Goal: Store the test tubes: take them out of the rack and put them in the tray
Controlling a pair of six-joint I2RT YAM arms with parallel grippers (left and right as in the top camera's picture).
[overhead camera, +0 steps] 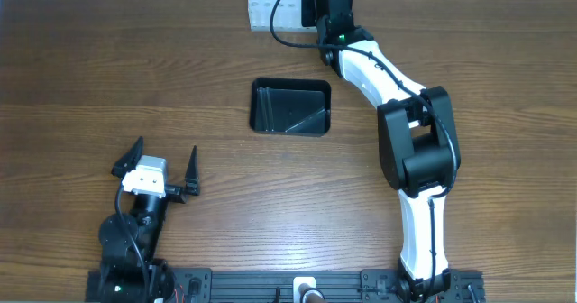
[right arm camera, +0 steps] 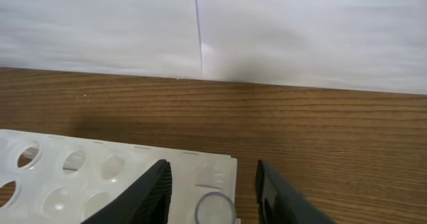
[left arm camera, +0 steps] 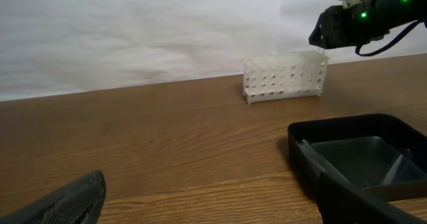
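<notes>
The rack (overhead camera: 266, 10) is white and sits at the far side of the table (overhead camera: 81, 68). One test tube (right arm camera: 213, 207) stands in its end hole. The right gripper (right arm camera: 212, 165) is open, one finger on each side of the tube. The black tray (overhead camera: 255, 105) sits mid-table with at least one clear tube inside. The left gripper (overhead camera: 166, 150) is wide open, well apart from both.

White perforated rack (overhead camera: 273, 11) stands upright along the table's (overhead camera: 108, 87) far edge, near mid-length, most holes showing empty. One clear test tube (right arm camera: 214, 207) stands upright in a hole at the rack's end, open mouth up. Black rectangular tray (overhead camera: 290, 85) sits flat at mid-table, well apart from the rack; clear tubes (overhead camera: 306, 118), faint, appear to lie slanted on its floor.
</notes>
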